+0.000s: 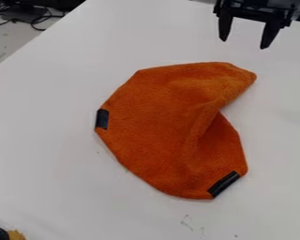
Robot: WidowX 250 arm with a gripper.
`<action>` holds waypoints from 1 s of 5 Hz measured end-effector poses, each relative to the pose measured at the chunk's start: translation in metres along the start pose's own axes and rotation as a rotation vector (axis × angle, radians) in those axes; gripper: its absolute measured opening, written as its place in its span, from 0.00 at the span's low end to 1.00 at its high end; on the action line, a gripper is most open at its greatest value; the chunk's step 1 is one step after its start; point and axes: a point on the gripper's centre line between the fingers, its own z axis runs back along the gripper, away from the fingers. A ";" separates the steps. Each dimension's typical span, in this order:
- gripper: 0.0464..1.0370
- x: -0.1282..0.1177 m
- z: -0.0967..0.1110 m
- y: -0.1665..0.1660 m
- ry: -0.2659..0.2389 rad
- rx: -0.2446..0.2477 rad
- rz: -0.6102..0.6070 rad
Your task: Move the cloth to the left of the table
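An orange cloth (159,122) lies spread on the white table (46,154), around the middle of the view. Its upper right part is folded over, with a crease running down toward the lower left. Dark patches mark its left edge and its lower right corner. My gripper (245,43) hangs at the top right, above and to the right of the cloth and apart from it. Its two fingers stand wide apart with nothing between them.
Dark cables (34,19) lie beyond the table's upper left edge. At the bottom left corner is a small yellow and black object (15,234). The table's right edge runs near the lower right of the view.
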 end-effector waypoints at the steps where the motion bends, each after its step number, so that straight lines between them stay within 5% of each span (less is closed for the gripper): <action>1: 0.96 -0.009 -0.017 0.000 0.041 0.015 -0.003; 2: 0.96 -0.041 -0.038 0.028 0.093 0.055 0.046; 5: 0.96 -0.091 -0.016 0.133 0.080 0.169 0.269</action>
